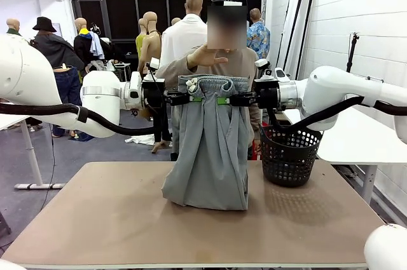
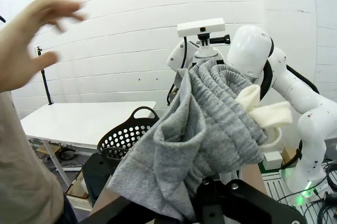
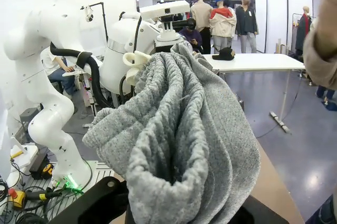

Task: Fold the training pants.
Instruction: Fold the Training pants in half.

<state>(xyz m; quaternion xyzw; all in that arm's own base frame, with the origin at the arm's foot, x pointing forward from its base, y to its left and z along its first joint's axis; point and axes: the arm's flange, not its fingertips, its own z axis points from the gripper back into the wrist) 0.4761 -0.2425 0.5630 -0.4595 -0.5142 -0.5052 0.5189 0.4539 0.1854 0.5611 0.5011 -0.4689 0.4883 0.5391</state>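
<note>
both sets of fingers — left (image 1: 188, 99), right (image 1: 230, 100) — clamped on training pants (image 1: 210, 155) waistband, hem touching table (image 1: 95, 219)

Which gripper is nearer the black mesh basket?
Right. The right gripper holds the training pants just above-left of the basket; the left gripper grips their far side.
</note>
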